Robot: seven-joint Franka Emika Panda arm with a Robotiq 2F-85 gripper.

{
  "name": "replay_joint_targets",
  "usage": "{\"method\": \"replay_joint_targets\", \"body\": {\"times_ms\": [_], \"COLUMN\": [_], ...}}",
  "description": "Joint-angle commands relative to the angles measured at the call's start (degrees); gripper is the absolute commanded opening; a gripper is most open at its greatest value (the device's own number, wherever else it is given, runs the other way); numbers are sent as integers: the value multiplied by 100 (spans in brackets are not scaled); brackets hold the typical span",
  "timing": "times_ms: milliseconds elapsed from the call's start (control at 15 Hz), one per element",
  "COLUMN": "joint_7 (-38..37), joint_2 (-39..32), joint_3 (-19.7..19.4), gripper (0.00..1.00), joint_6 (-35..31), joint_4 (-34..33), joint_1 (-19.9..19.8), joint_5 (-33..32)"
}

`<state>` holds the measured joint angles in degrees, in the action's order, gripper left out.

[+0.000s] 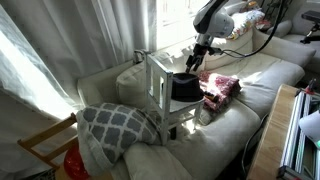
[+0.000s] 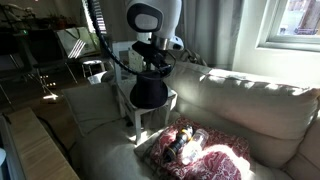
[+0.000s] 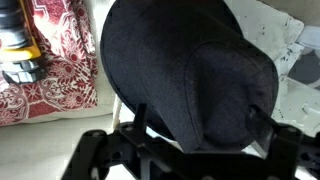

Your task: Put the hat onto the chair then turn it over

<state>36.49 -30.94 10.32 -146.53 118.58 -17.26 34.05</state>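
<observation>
The black hat (image 1: 185, 86) rests on the seat of the small white chair (image 1: 160, 75), which stands on the sofa. Both also show in an exterior view: the hat (image 2: 150, 92) and the chair (image 2: 152, 118). My gripper (image 1: 197, 57) hangs just above the hat, pointing down (image 2: 155, 65). In the wrist view the hat (image 3: 170, 60) fills most of the frame. The gripper (image 3: 200, 113) is open, with one finger on each side of the hat's crown. A bit of white chair (image 3: 285, 45) shows behind the hat.
A red-patterned folded cloth (image 1: 220, 88) lies on the sofa beside the chair (image 2: 195, 148), with a yellow object (image 3: 18, 45) on it. A grey patterned cushion (image 1: 115, 125) lies behind the backrest of the chair. A bare wood chair frame (image 1: 45, 145) stands off the sofa.
</observation>
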Motion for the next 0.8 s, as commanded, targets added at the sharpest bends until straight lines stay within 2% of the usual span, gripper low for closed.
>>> {"method": "replay_joint_targets", "body": {"times_ms": [0,67,133,267,333,533,733], "joint_7": [698,830,983,1185,1206,1148,990], "joint_2": [-284,-329,-385,-503,-544,-541,-271], "joint_3": [282,296,320,288,243,182,132], "gripper": [100,93,73,68,62,36,15], "joint_6": [112,118,136,167,189,212,208], "joint_4": [-181,-190,-205,-228,-236,-225,-110], "joint_1": [-342,-360,-380,-354,-311,-202,-29], "joint_5": [423,519,632,753,768,697,550]}}
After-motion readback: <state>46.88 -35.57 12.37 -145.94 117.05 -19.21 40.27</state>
